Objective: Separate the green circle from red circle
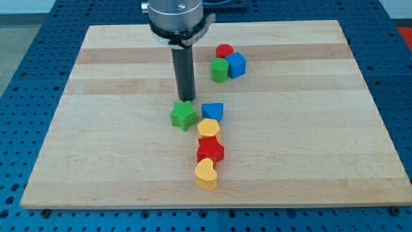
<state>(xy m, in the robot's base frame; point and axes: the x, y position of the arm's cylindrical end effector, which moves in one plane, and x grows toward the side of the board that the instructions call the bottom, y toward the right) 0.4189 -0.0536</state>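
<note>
The green circle (pixel 219 70) stands near the view's top, right of centre, touching the red circle (pixel 224 51) just above it and a blue cube (pixel 236 64) on its right. My tip (pixel 187 100) is at the end of the dark rod, down and to the left of that cluster. It sits right at the top edge of a green star (pixel 183 115), well apart from the green circle.
A blue triangular block (pixel 212 111) lies right of the green star. Below it run a yellow hexagon (pixel 208 128), a red star (pixel 210 151) and a yellow heart (pixel 206 174) in a column. The wooden board (pixel 96 129) ends at blue perforated table edges.
</note>
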